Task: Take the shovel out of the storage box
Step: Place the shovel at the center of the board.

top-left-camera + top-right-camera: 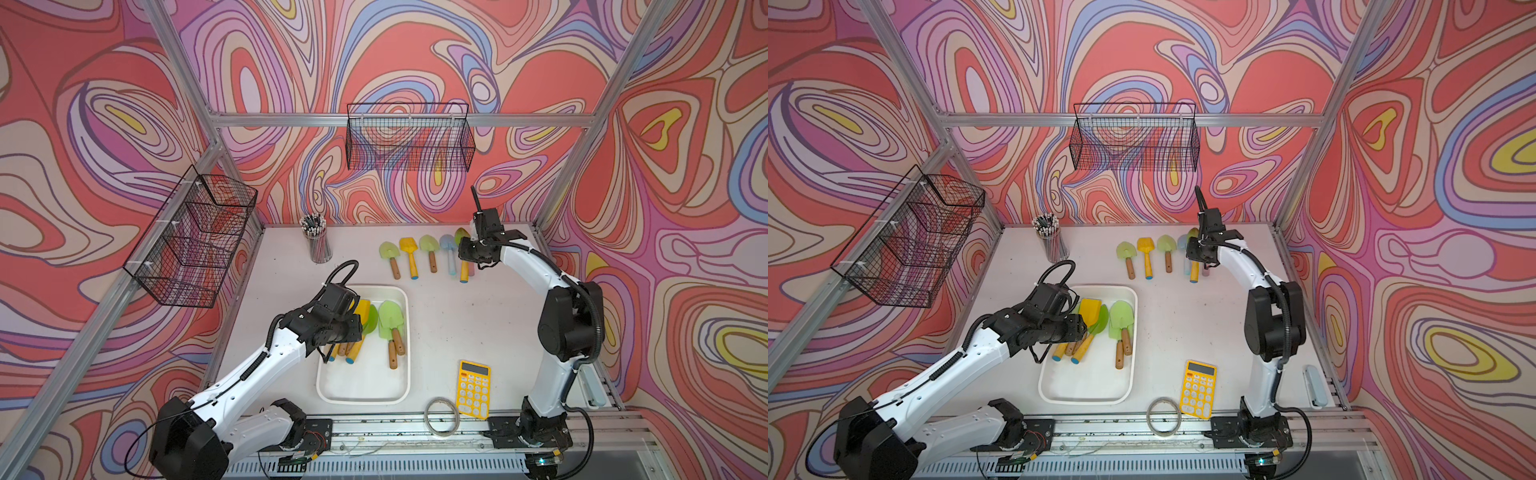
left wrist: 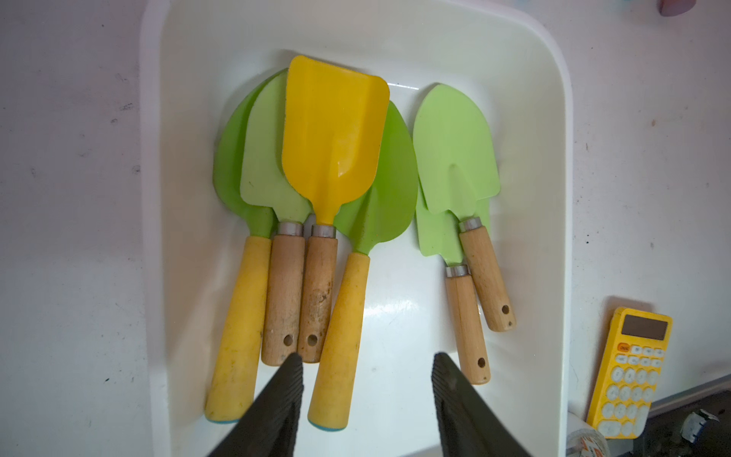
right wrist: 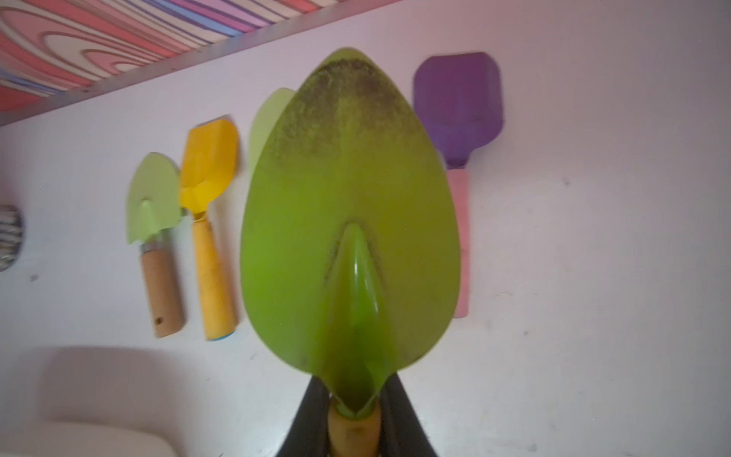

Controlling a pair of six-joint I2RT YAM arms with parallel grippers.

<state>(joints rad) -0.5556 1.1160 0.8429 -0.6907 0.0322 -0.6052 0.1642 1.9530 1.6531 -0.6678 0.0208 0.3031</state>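
The white storage box (image 1: 361,384) (image 1: 1088,384) sits near the table's front left and holds several shovels. Among them are a yellow-bladed one with a wooden handle (image 2: 336,130), dark green ones with yellow handles (image 2: 344,328) and light green ones (image 2: 455,146). My left gripper (image 2: 367,358) hangs open over the box at the handle ends. One yellow handle lies between its fingers, close to one finger. At the back right my right gripper (image 3: 354,385) (image 1: 465,253) is shut on the yellow handle of a green shovel (image 3: 348,198), above the table.
A row of shovels (image 1: 409,253) lies at the back of the table, and a purple one with a pink handle (image 3: 459,110) is beside the held shovel. A pencil cup (image 1: 318,245), yellow calculator (image 1: 473,388), tape roll (image 1: 442,417) and wire baskets (image 1: 409,137) (image 1: 195,237) stand around.
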